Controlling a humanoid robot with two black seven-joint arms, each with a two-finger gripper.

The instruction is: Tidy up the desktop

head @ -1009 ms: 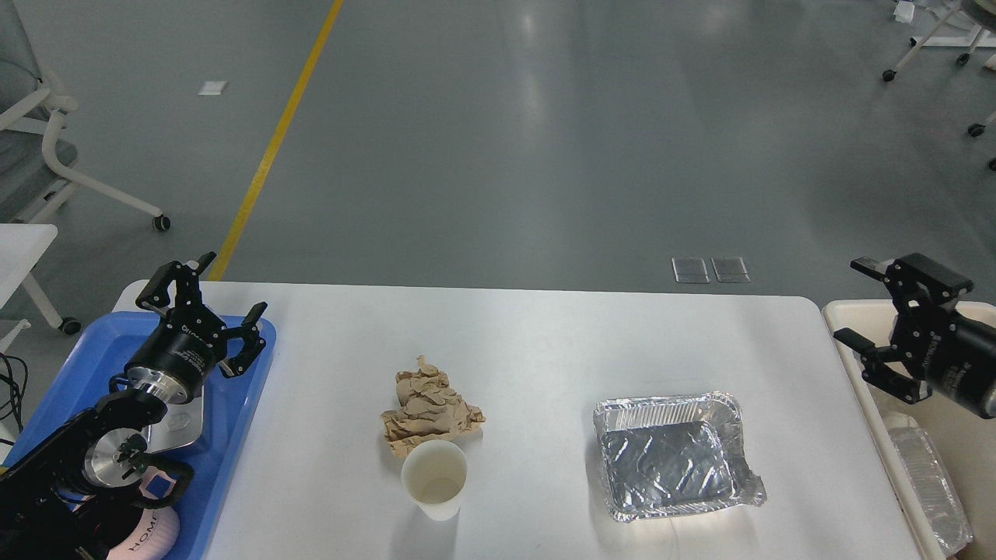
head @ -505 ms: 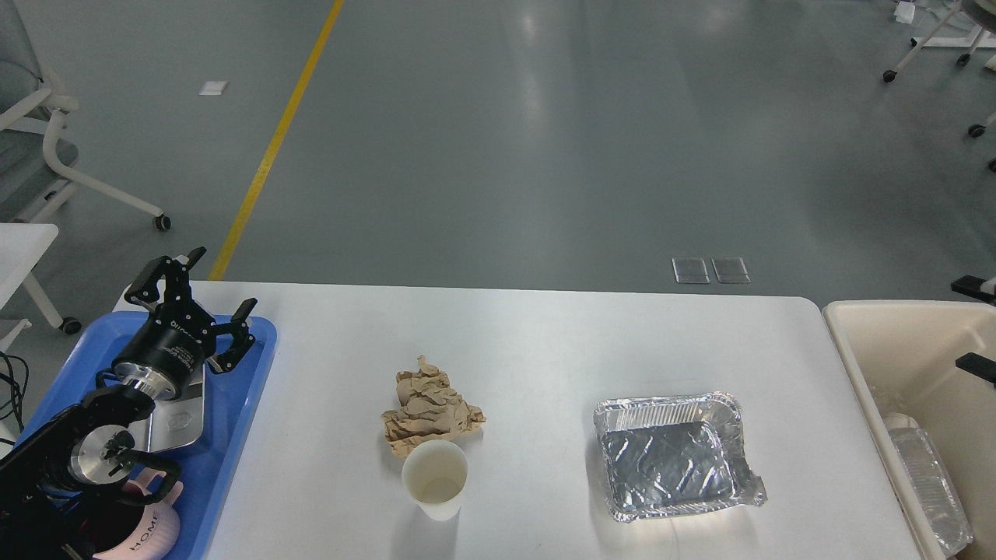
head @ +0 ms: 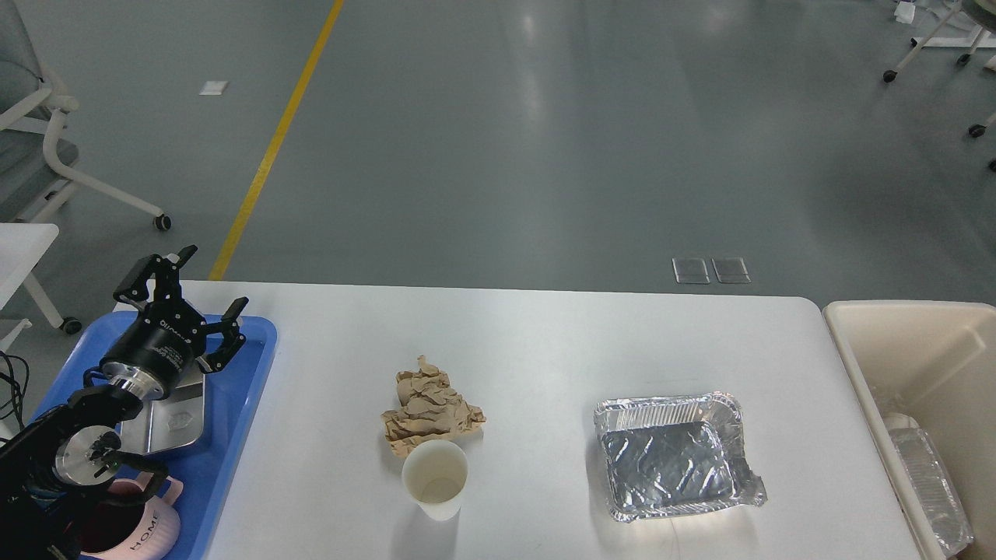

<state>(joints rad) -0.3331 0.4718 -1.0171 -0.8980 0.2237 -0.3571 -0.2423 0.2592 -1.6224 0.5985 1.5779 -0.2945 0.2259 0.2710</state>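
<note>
The white desktop [head: 545, 342] fills the lower part of the head view. On it lie a crumpled brown paper wad [head: 428, 411], a white paper cup [head: 434, 478] just in front of the wad, and an empty foil container [head: 673, 465] to the right. My left gripper [head: 204, 289] is open and empty, held above the far end of the blue tray [head: 245, 389] at the desktop's left end. My right gripper is out of view.
The blue tray holds a small metal tray [head: 173, 416] and a pink mug [head: 144, 529]. A cream bin [head: 879, 342] stands beside the desktop's right edge with a clear plastic container [head: 930, 486] inside. A wheeled chair [head: 47, 155] stands at far left.
My right arm has withdrawn from above the cream bin and left the view. My left gripper has drifted a little left and back, staying open. The things on the desktop have not moved.
</note>
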